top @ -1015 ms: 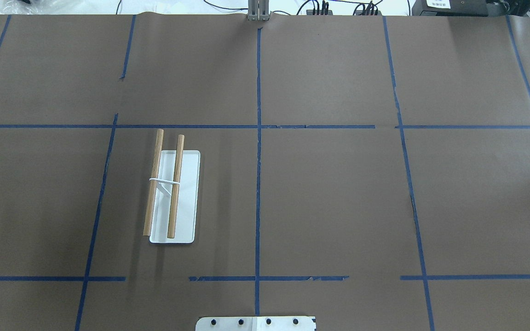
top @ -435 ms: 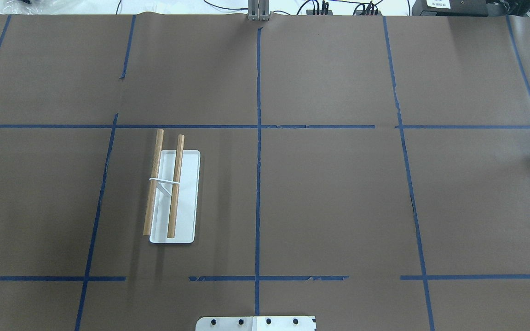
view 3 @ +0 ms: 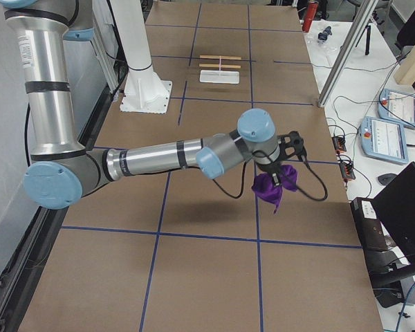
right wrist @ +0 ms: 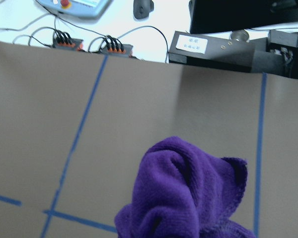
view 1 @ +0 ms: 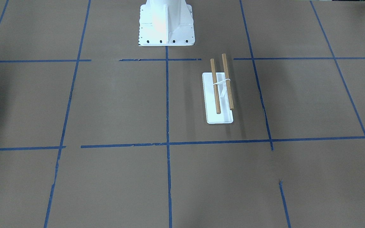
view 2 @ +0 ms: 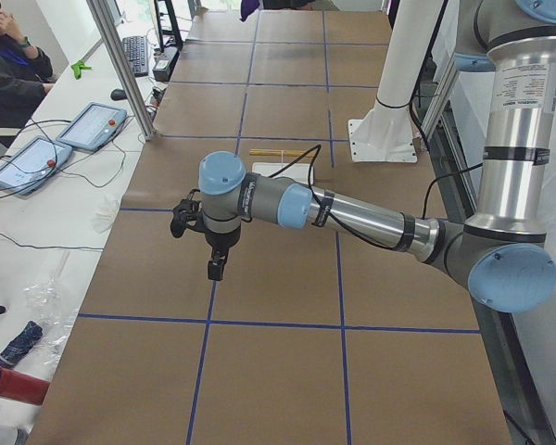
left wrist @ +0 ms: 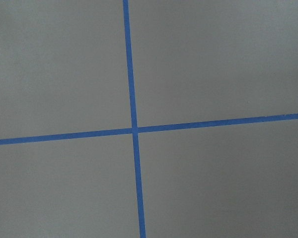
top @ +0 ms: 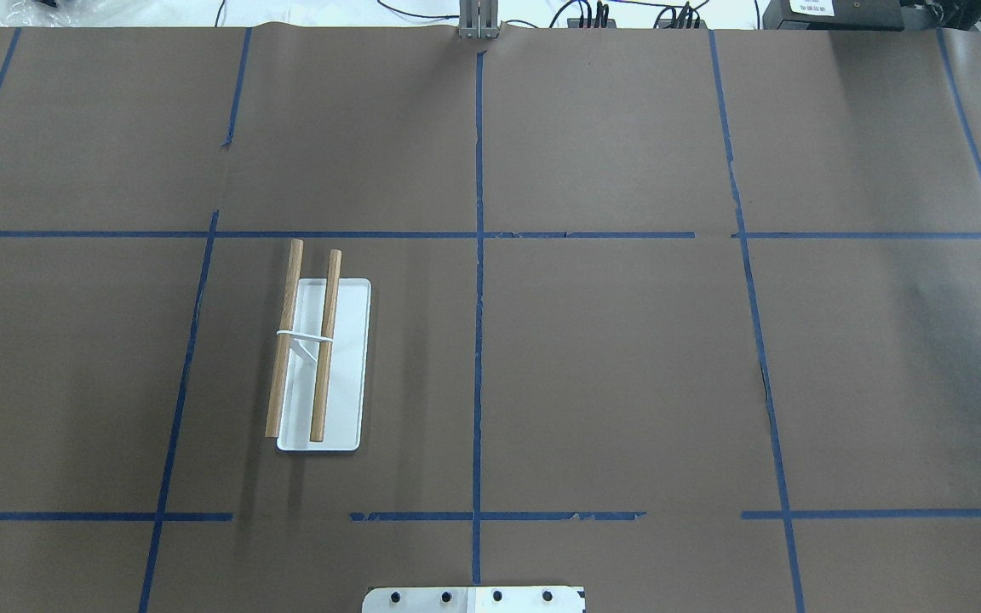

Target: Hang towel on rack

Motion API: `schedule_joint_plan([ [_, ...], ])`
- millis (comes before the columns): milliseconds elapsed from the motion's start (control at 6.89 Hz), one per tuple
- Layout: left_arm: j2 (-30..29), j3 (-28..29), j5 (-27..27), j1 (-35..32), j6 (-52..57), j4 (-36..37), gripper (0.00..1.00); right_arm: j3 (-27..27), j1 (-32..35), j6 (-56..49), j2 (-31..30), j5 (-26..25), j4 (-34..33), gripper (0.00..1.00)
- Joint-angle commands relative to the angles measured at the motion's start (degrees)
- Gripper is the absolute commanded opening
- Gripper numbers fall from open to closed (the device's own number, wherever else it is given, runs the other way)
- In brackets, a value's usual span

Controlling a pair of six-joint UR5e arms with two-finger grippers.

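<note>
Overhead exterior takes in the table [top: 610,358], papered brown and taped into blue squares. The right arm [view 3: 159,155] stretches out well apart from the rack [top: 325,340], over the far half of the table. The left arm [view 2: 361,215] hangs beyond the rack's other side, toward the table's left end. The rack stands upright on its white plate with both wooden rods bare.

The towel [view 3: 270,188] dangles in a bunch under the right claw [view 3: 282,178], off the table and well apart from the rack. The right claw is closed on the towel, but whether the left claw is open or closed cannot be told. The right one is half buried in cloth, and the left claw [view 2: 217,269] shows only from the side, with nothing seen on it.

The step in hand looks like carrying the towel to the rack. To do it well, the arm should probably travel high enough for the hanging cloth to clear both rods. It should then come in square across them and lower until the cloth's middle rests on a rod. A bunched towel may slide off, so spreading it first could help.
</note>
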Motion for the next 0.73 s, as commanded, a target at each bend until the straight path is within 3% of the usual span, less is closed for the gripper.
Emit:
schedule_joint_plan([
  [0, -8.86, -0.03, 0.41, 0.51, -10.29, -0.09, 1.00, 3.14, -10.58, 29.33, 13.52, -8.37, -0.97, 0.00],
  [145, -9.95, -0.81, -0.29, 1.29, -17.70, -4.10, 1.00, 7.25, -18.75, 37.50, 14.97, -18.27, -0.97, 0.00],
  [290, -9.96, -0.21, -0.29, 4.26, -29.43, -17.27, 1.00, 9.98, -25.00, 44.80, 15.86, -26.64, -0.79, 0.00],
  [580, -10.49, 0.41, 0.32, 13.39, -56.33, -34.47, 1.00, 13.59, -33.72, 59.48, 19.11, -37.65, 0.78, 0.00],
])
